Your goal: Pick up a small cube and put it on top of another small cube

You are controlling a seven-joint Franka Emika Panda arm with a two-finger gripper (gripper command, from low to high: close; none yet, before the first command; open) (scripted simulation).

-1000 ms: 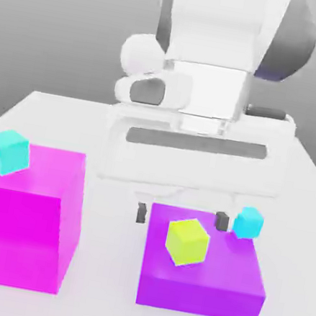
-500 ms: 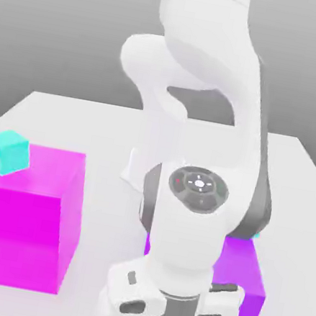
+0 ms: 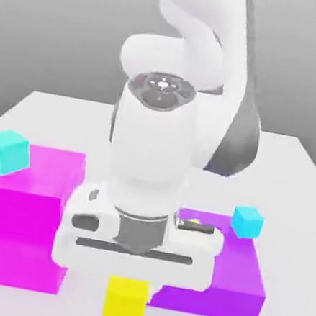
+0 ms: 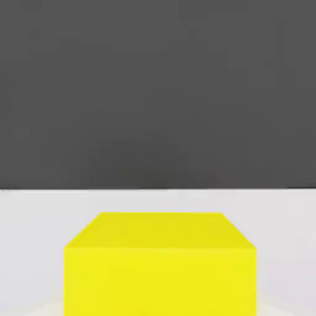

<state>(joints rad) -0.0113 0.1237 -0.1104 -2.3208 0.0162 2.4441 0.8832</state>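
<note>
The white two-finger gripper [image 3: 128,292] is closing snugly on the small plain yellow cube [image 3: 125,303], holding it near the large flat purple block's [image 3: 237,266] front corner on the exterior view's left. A small bright-cyan cube [image 3: 247,222] is showing at that block's far edge, toward the exterior view's right. Left of the purple block, a large magenta block [image 3: 17,227] is supporting a small turquoise cube [image 3: 6,152].
</note>
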